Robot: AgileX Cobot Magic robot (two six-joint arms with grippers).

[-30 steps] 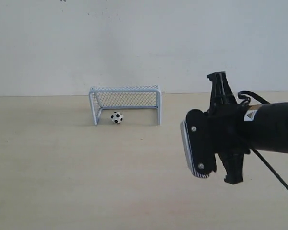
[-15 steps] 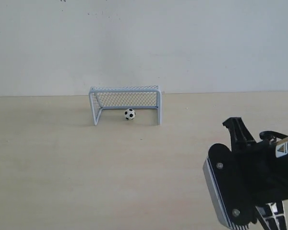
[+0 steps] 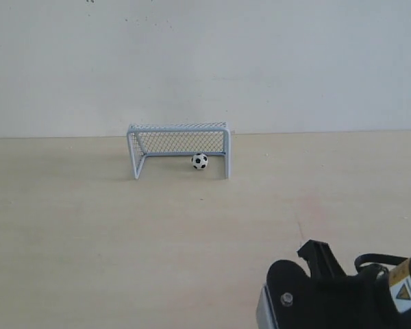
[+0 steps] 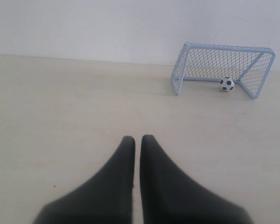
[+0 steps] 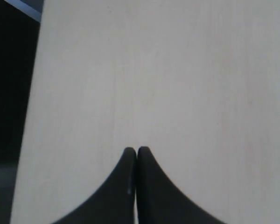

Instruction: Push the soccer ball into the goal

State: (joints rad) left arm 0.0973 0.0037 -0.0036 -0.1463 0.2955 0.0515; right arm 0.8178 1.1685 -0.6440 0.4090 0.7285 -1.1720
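Observation:
The soccer ball [image 3: 200,161], white with black patches, is inside the goal [image 3: 179,128] near its right post at the back of the wooden table; the left wrist view shows the ball [image 4: 227,84] under the goal's net [image 4: 224,49] too. My right gripper [image 5: 136,150] is shut with nothing in it, over bare table. In the exterior view only that arm's black wrist body [image 3: 342,295] shows at the bottom right corner, far from the goal. My left gripper [image 4: 137,138] is shut and empty, well short of the goal.
A white wall [image 3: 205,62] stands behind the goal. The light wooden table [image 3: 123,240] spreads between the goal and my grippers. The right wrist view shows the table's edge [image 5: 35,93] with a dark drop beside it.
The ball rolled rightward along the goal mouth, from near the left post to near the right post. My right arm dropped down and back toward the bottom right corner.

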